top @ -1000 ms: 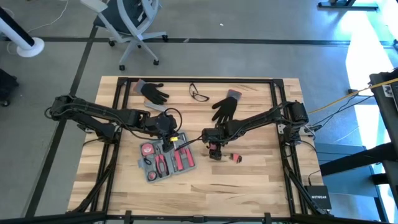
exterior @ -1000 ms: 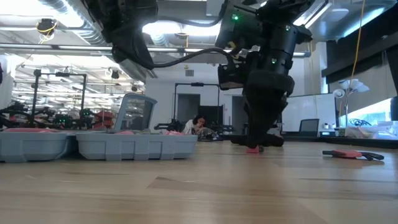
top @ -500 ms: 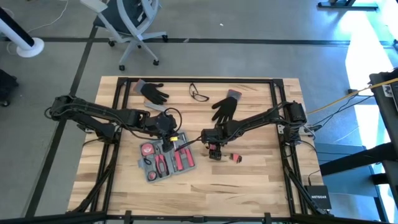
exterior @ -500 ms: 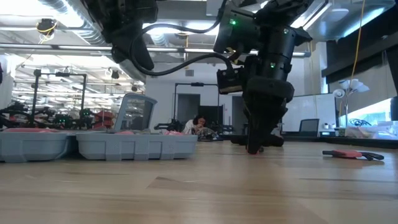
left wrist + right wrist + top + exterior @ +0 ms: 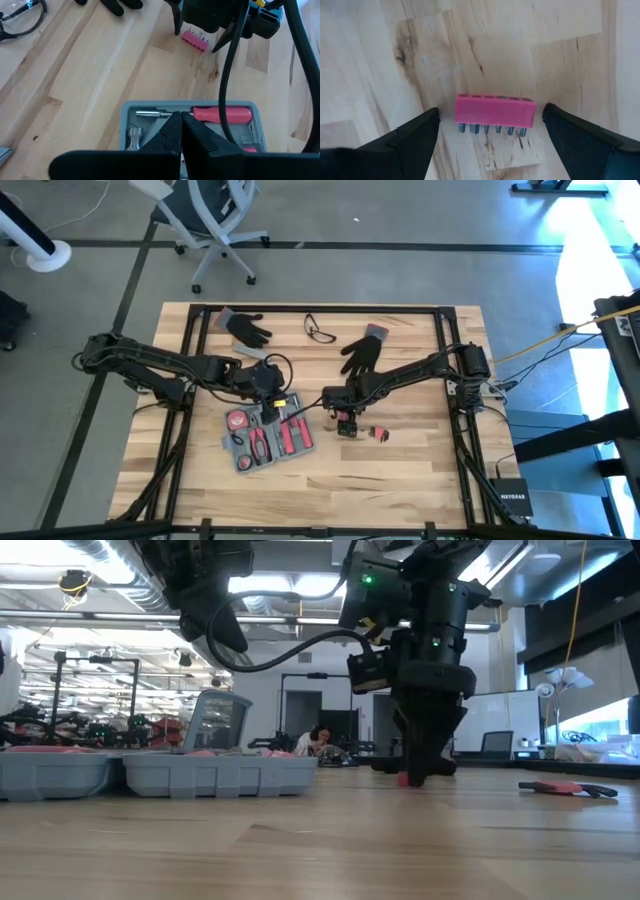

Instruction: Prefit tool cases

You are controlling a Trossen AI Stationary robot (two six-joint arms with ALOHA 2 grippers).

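The tool case (image 5: 267, 438) is lying open on the wooden surface (image 5: 400, 470), with red-handled tools seated in its recesses. Just beside the case, on its right side, a pink bit holder (image 5: 495, 111) is being straddled by the right gripper (image 5: 490, 132), whose jaws are standing wide, one on each side of the holder and apart from it. The step in hand is judged to be the pick-up of that holder for fitting into the case. The next move is calling for a lowering and a closing of the jaws on the holder's short ends, then a carry to a free recess. The left gripper (image 5: 178, 131) is being held shut and empty over the case's upper edge. Which recess is free is being hidden by the left arm. A second small red-and-black item (image 5: 380, 434), farther right of the case, is too small to be identified.
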